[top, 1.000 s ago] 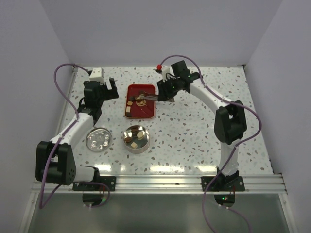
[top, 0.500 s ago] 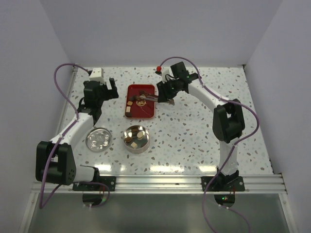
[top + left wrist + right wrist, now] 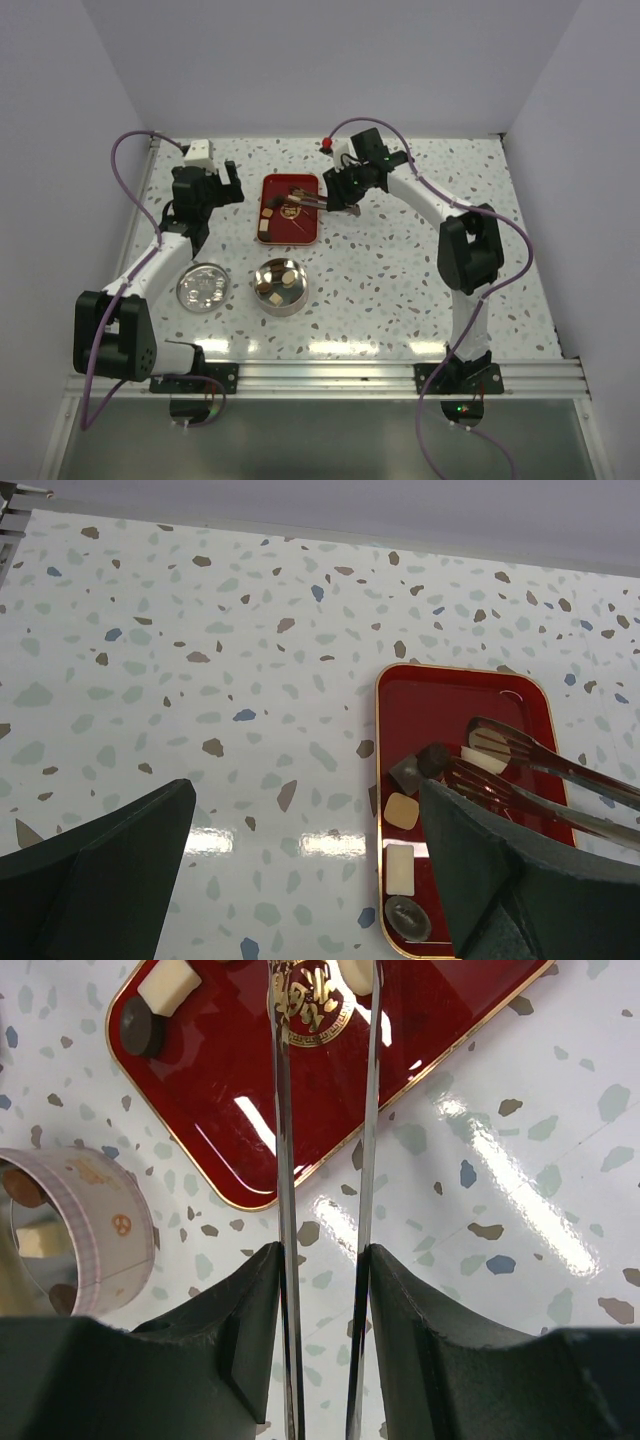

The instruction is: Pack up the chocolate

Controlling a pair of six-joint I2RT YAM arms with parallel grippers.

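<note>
Chocolate pieces lie in the red tray [image 3: 379, 730]: a dark square [image 3: 405, 773], a dark round one [image 3: 434, 759], a tan one [image 3: 402, 810], a cream bar [image 3: 399, 868] and a dark oval [image 3: 407, 918]. My right gripper [image 3: 322, 1340] holds metal tongs [image 3: 280, 1110], seen from above [image 3: 305, 200]. The tong tips are apart over the tray, on either side of a pale piece [image 3: 488, 745]. The open silver tin [image 3: 280, 285] holds several pieces. My left gripper [image 3: 300, 880] is open and empty, above the table left of the tray.
The tin's lid [image 3: 203, 287] lies flat left of the tin. The tin's printed wall [image 3: 95, 1230] stands close to the tray's near corner. A small red object [image 3: 327, 144] sits on my right gripper. White walls enclose the table.
My right gripper with the tongs has shifted slightly down. The left arm has not moved.
</note>
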